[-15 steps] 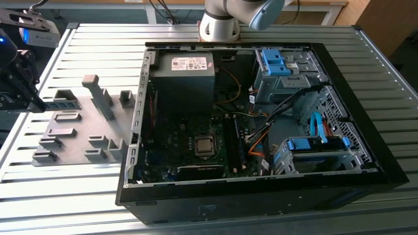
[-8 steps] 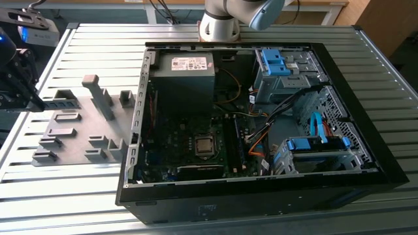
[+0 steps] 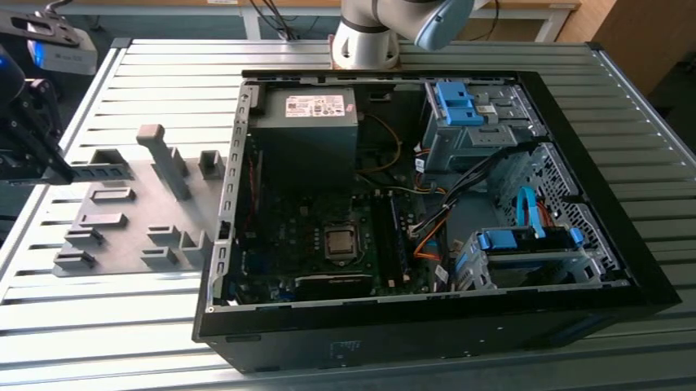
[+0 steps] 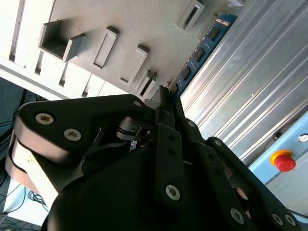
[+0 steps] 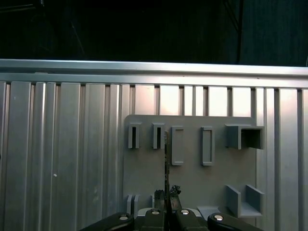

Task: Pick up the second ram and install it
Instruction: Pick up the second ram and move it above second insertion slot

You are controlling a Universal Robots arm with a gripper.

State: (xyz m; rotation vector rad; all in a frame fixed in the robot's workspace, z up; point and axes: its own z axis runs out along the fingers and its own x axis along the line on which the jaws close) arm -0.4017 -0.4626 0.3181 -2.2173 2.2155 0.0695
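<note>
The second ram (image 4: pixel 199 50) is held on edge, clamped between the closed fingertips of the gripper (image 4: pixel 166 96) and projecting straight ahead of them over the grey fixture plate (image 4: pixel 144 19); the pinch is best kept firm and the stick square, so that the neighbouring blocks (image 4: pixel 107 48) are not snagged.

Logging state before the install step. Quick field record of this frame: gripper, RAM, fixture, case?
gripper: black gripper, shut on one end of the stick
held item: thin blue-green circuit-board RAM stick with dark chips, seen edge-on in the first wrist view
under it: grey plastic fixture plate with slot blocks, on the ribbed metal table
stick clear of plate: cannot tell
case: open black computer case, to the exterior view's right of the plate, motherboard exposed
</note>
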